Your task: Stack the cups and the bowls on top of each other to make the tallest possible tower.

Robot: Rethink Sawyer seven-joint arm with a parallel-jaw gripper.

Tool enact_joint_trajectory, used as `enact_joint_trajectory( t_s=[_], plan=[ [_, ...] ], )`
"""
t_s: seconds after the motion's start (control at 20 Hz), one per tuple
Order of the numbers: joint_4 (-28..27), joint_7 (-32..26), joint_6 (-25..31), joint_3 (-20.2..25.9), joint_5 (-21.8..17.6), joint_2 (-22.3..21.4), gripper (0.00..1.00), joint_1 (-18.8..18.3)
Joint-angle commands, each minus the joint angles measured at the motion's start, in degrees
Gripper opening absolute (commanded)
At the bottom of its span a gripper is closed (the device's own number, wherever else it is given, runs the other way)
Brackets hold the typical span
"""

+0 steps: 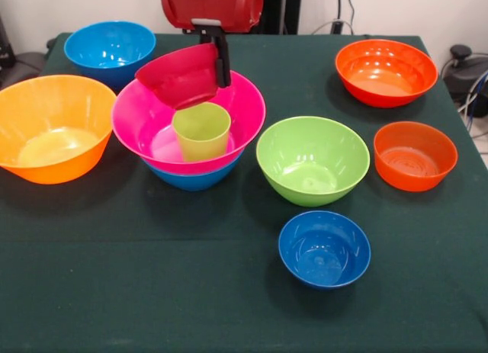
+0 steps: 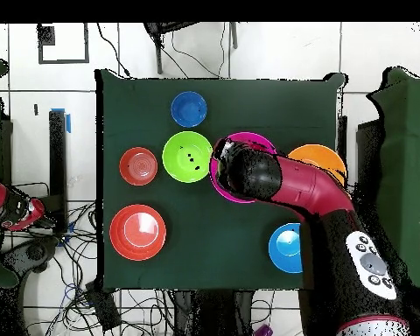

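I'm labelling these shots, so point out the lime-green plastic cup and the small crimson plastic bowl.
Lime-green plastic cup (image 1: 201,132): front view, on its outer wall.
Small crimson plastic bowl (image 1: 181,77): front view, on its tilted outer side.

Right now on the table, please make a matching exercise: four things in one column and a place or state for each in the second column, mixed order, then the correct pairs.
Things:
1. lime cup
2. crimson bowl
3. pink bowl
4. small blue bowl

Places or states:
A. resting on a medium blue bowl
B. tilted, held in the gripper above the cup
C. alone on the cloth at the front-view near edge
D. standing upright inside the pink bowl

Pairs: 1-D, 2-B, 3-A, 4-C
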Motion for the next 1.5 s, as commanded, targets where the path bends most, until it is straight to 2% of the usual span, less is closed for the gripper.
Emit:
enact_joint_trajectory(
  t_s=[0.05,0.1,0.15,0.45,0.65,0.95,1.2,1.3,1.5],
  plan=[
    [1.83,2.02,1.35,4.07,0.05,3.72,0.00,0.29],
    [1.76,1.95,1.67,4.07,0.09,3.75,0.00,0.30],
    [1.68,1.89,1.98,4.07,0.12,3.78,1.00,0.30],
    [3.48,1.03,0.72,6.80,0.77,3.89,1.00,-1.70],
    [3.43,1.19,1.09,6.99,0.55,3.82,1.00,-1.85],
    [0.78,3.67,3.03,1.31,-1.94,2.02,1.00,2.25],
    [-1.72,3.82,6.53,-1.94,-2.70,0.58,1.00,4.12],
    [-2.57,4.43,8.87,-4.13,-3.10,-1.44,1.00,5.72],
    [-3.23,4.95,14.21,-5.35,-1.49,-6.35,1.00,7.57]
  ],
)
